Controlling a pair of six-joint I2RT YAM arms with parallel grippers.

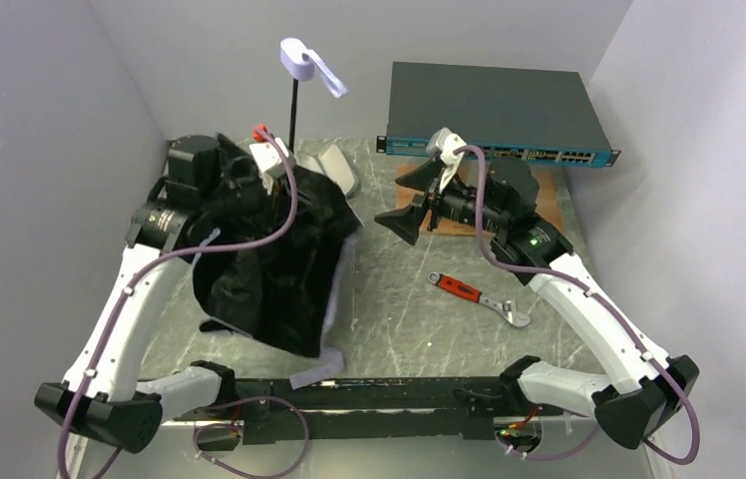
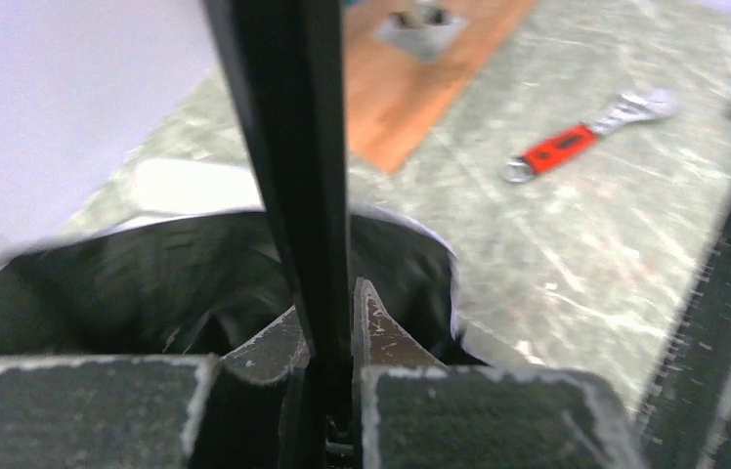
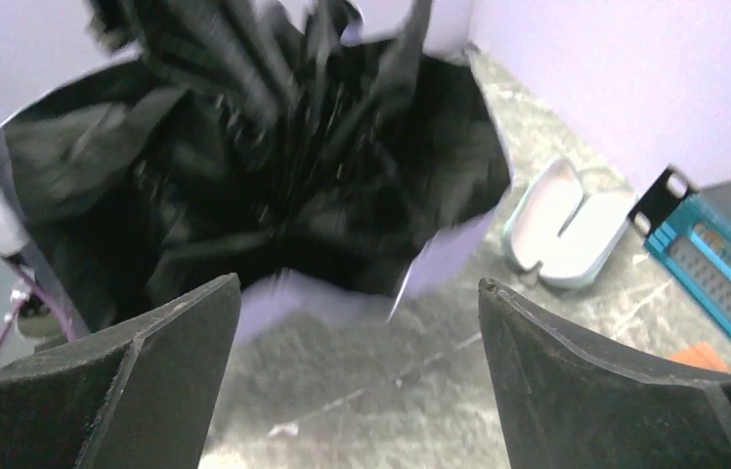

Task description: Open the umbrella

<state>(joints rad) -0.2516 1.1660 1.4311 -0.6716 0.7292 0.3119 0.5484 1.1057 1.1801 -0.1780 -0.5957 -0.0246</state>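
The left gripper (image 2: pixel 327 327) is clenched on the thin black shaft (image 2: pixel 288 147) of the compact folding umbrella (image 1: pixel 269 259). The umbrella stands handle-up on the left side of the grey-green marbled table (image 1: pixel 399 329), its black-lined, lavender-edged canopy slumped in loose folds around the grip. The small lavender handle (image 1: pixel 299 58) sits high on the shaft, clear of both arms. The right gripper (image 3: pixel 358 293) hangs released, jaws wide, facing the canopy.

It looks light. The shaft is stiff but slim and smooth — likely to slip or bend under side load — and the fabric is soft, giving no purchase. The better holds are probably the handle and the runner, which cannot be seen among the folds.
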